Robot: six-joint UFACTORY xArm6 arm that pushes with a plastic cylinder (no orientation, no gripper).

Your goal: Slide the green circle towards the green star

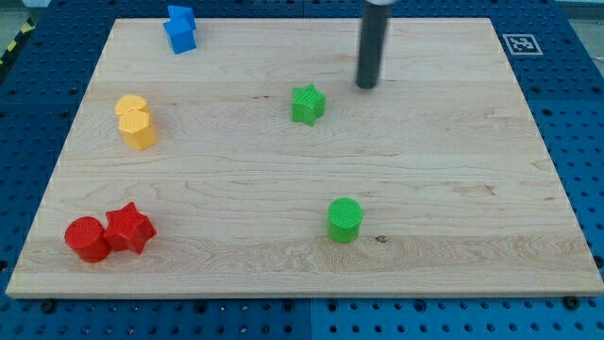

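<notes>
Presently: end effector, my tip (366, 85), a bare rod holding and touching nothing, just beside the green star (308, 104) toward the view's right; green circle (344, 219) well below that star on the counter (453, 189)

You're looking at a lab bench setup here: a plain wooden board (283, 179) sits on a blue perforated base (576, 104) full of mounting holes, and there's a black-and-white tracking marker (522, 43) stuck at the board's far right corner. Pretty standard robotics test rig.
</notes>
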